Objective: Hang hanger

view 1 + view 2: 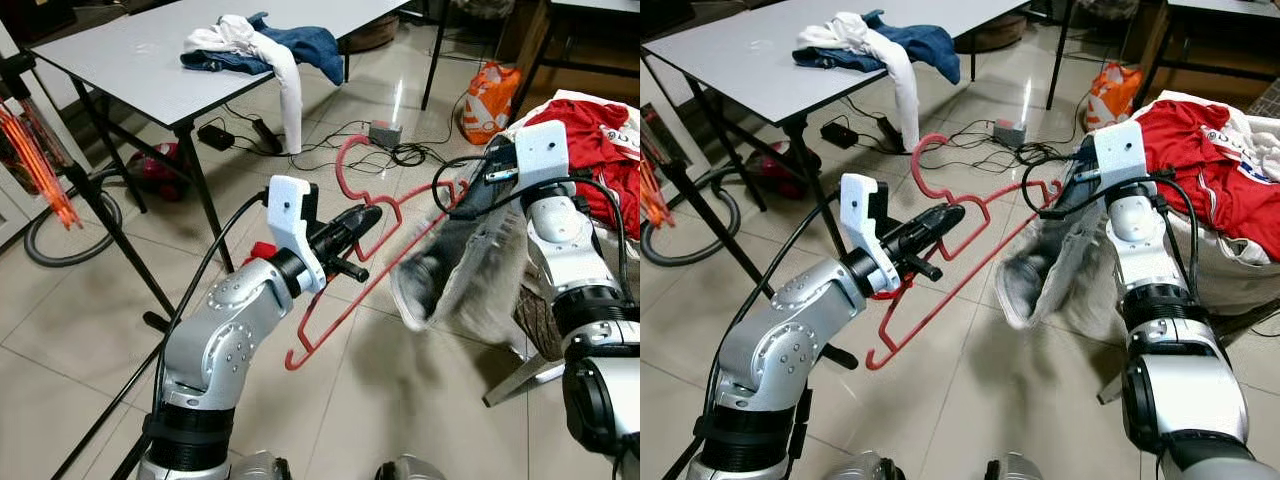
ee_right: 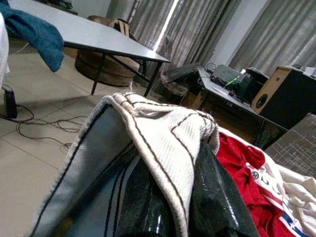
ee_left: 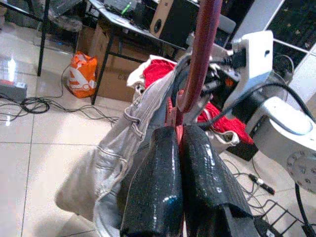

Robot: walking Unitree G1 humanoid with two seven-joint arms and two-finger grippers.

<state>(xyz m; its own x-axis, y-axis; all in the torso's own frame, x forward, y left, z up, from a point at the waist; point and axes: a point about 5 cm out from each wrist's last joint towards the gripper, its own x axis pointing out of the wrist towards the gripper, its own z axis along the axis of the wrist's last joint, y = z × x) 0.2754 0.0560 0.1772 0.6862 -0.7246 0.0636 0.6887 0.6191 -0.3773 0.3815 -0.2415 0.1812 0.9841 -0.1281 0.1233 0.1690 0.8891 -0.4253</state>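
A red plastic hanger (image 1: pixel 345 270) is held in mid-air above the tiled floor by my left gripper (image 1: pixel 370 216), whose fingers (image 3: pixel 163 187) are shut on its bar. Its hook (image 1: pixel 345 160) points away from me. My right gripper (image 1: pixel 470 195) is shut on a pale grey garment with dark stitching (image 1: pixel 450 275) that hangs down from it, just right of the hanger's far arm. In the right wrist view the cloth (image 2: pixel 158 143) drapes over the black fingers (image 2: pixel 212 202). The garment (image 3: pixel 118 163) touches the hanger at its right end.
A grey table (image 1: pixel 130 60) with a heap of blue and white clothes (image 1: pixel 260 50) stands at the back left. Cables and a power strip (image 1: pixel 385 135) lie on the floor. A basket with a red shirt (image 1: pixel 590 135) sits at the right. Orange hangers (image 1: pixel 35 165) hang at far left.
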